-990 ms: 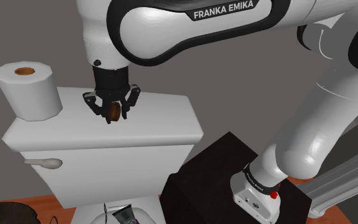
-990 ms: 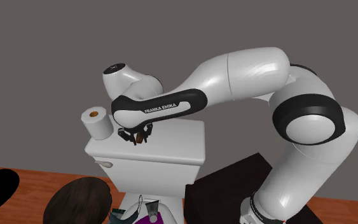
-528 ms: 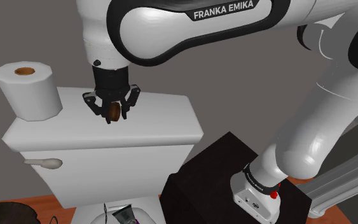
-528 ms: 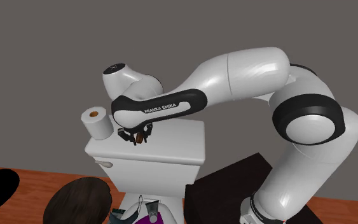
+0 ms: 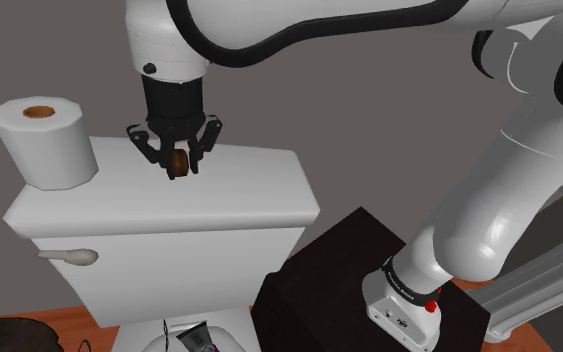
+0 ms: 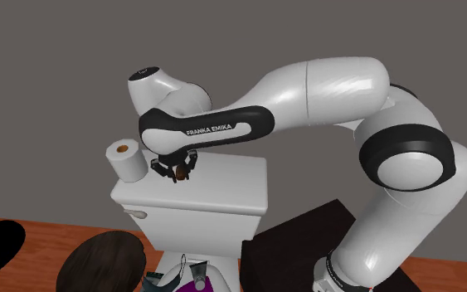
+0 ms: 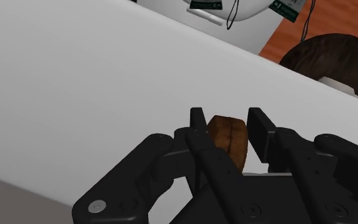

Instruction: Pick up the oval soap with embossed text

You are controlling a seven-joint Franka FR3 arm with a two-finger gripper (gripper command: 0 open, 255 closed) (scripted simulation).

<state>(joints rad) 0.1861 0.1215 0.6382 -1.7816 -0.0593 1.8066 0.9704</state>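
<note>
Nearest, black stand point(image 5: 369, 290) at the shoulder view's lower right, with white arm point(image 5: 489, 220) going up from it, arched over and stretched toward that view's left. Wrist pointed straight down over the white toilet tank lid point(image 5: 239, 195). Black tool point(image 5: 179, 166) closed narrowly on the brown oval soap point(image 5: 179, 161), clasped between both fingers point(image 7: 199, 127). Soap low over the lid's rear part, on edge, long axis roughly up and down. Farther left, white toilet-paper roll point(image 5: 44, 140) upright on the lid's end. Beyond, grey wall point(image 5: 369, 100).
</note>
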